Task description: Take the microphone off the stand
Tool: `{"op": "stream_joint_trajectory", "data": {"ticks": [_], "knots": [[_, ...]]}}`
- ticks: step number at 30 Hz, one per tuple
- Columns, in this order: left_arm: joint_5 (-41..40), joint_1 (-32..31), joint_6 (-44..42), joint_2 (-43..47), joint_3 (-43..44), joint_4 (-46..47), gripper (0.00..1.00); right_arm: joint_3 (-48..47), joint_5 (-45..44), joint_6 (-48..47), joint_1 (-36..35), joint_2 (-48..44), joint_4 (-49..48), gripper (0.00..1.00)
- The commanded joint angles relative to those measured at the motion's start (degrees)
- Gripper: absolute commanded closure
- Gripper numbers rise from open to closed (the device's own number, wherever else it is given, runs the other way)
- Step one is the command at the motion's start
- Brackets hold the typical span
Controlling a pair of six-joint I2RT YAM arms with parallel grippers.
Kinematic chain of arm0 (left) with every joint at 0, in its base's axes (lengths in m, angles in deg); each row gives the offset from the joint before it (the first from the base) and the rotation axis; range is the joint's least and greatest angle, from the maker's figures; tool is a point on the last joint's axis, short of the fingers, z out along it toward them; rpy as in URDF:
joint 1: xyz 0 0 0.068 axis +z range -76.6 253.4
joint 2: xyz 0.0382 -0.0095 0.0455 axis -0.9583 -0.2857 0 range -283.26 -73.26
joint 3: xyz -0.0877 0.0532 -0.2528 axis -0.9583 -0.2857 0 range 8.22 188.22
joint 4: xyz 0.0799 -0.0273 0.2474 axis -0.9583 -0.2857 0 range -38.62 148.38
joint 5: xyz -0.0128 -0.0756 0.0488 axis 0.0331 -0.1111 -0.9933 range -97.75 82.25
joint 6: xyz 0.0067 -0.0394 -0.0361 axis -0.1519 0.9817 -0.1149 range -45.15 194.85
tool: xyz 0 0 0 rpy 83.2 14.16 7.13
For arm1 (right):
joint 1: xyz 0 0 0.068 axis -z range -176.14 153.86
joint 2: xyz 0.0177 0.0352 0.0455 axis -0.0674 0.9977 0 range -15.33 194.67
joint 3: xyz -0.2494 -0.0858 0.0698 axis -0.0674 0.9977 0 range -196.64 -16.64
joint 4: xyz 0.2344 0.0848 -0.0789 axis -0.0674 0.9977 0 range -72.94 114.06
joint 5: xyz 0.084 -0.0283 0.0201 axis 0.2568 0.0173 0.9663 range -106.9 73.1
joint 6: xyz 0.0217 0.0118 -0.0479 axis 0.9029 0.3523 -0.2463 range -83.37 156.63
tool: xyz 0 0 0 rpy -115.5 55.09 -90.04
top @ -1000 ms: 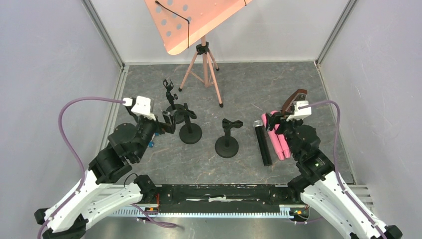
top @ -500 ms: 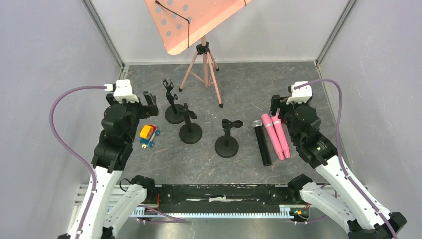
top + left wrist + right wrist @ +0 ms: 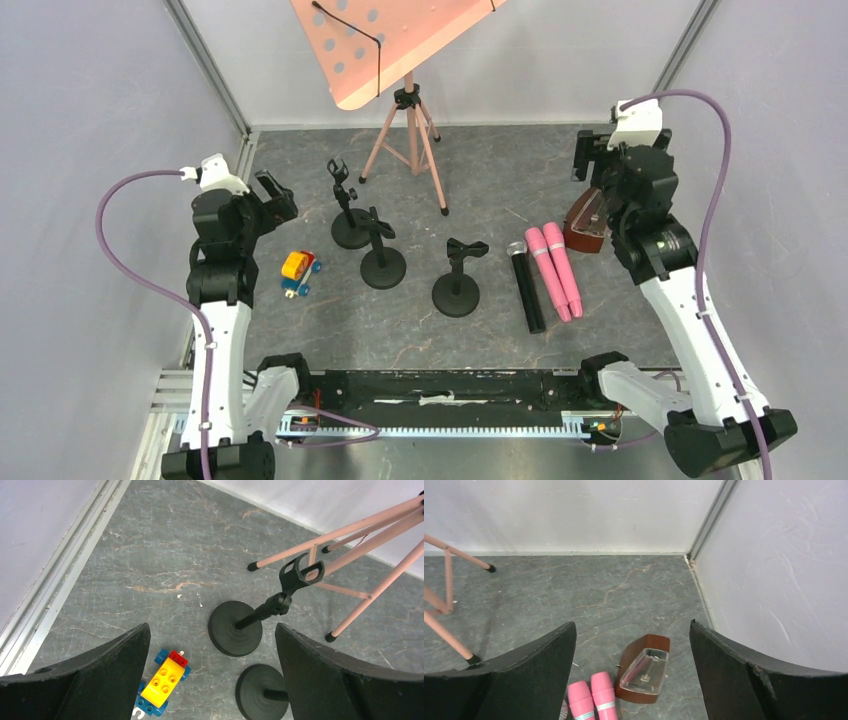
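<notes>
- The left gripper is spread wide with nothing between its fingers. It hangs above the left side of the grey stone-patterned table.
- Below it lies a toy car of yellow, blue and red plastic bricks, with the far black microphone stand to the right of the toy car, its clip empty.
- The right gripper is also parted and holds nothing, up near the far right corner.
- Under it lies a brown wooden case with a clear front, possibly a metronome.
- Just left of the case, two pink microphones lie side by side.
- The black microphone with a silver head lies flat on the table, close against the pink pair.
- To its left stands the near black stand, then the middle black stand, both unloaded.
- A pink tripod music stand is at the far wall.
</notes>
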Motion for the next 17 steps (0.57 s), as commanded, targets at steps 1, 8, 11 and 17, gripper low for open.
{"op": "stream_joint_trajectory", "data": {"ticks": [1,8,11,17], "knots": [[-1.7,0.4,4.0,6.6,0.8,1.3,0.0,-3.2,13.2,4.8,5.3,2.4,1.2,0.11],[-2.2,0.4,5.3,9.1,0.8,0.1,0.0,11.4,25.1,11.8,7.7,-0.2,-6.7,0.02],[-4.3,0.4,8.1,9.4,0.7,-0.5,0.0,14.1,25.0,10.9,7.8,-3.2,-7.5,0.02],[-3.6,0.4,11.2,9.3,-0.7,0.2,0.0,15.3,25.8,8.1,7.7,-6.5,-6.9,0.02]]}}
